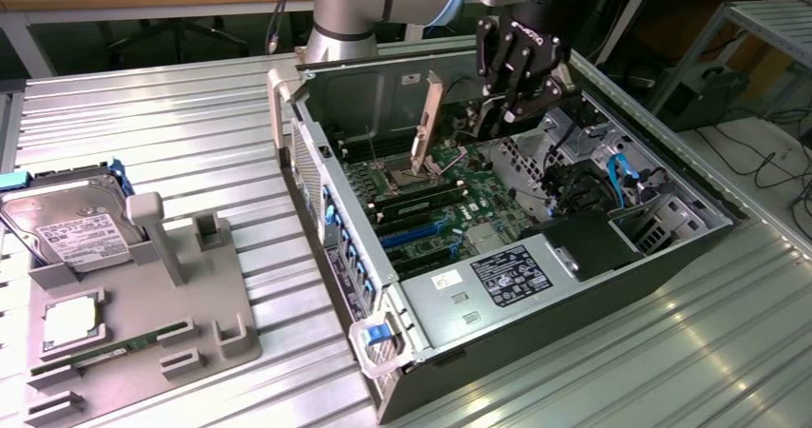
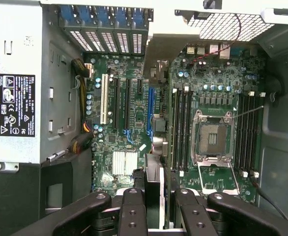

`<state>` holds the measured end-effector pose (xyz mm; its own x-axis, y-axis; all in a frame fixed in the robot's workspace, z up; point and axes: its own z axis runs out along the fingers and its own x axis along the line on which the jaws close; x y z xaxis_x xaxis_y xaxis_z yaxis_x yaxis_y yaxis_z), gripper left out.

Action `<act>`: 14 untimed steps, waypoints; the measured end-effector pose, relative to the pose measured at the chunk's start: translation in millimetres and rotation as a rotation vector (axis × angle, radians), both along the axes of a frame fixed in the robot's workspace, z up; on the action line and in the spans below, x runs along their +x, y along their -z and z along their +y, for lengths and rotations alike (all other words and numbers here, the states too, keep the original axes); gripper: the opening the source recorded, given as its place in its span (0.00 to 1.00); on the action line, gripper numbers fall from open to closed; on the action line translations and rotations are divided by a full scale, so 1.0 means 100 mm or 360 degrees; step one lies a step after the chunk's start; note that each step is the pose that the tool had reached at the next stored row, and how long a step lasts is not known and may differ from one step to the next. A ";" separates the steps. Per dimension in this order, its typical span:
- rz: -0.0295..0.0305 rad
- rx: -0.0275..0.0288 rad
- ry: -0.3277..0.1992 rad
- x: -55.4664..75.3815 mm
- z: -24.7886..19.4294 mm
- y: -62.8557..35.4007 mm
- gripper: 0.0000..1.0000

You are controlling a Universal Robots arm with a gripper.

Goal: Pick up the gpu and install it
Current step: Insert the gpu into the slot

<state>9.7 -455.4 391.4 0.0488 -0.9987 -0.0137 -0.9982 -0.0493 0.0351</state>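
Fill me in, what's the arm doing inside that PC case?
The gripper is over the open computer case, holding the gpu edge-down above the motherboard. The fingers are closed on the card, which hangs over the expansion slots beside the empty CPU socket, not yet seated. On the grey parts tray at the exterior view's left, a hard drive stays put.

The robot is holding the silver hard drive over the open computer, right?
No, the tool holds the gpu, a black card with a pale bracket, over the open computer. The silver hard drive lies on the grey holder beside it, as the exterior view shows.
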 end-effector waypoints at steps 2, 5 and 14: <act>-0.00001 0.00002 0.0001 0.00 0.000 0.005 0.27; -0.00001 0.00001 0.0002 0.00 0.000 0.013 0.27; -0.00001 0.00003 0.0008 0.00 0.000 0.056 0.27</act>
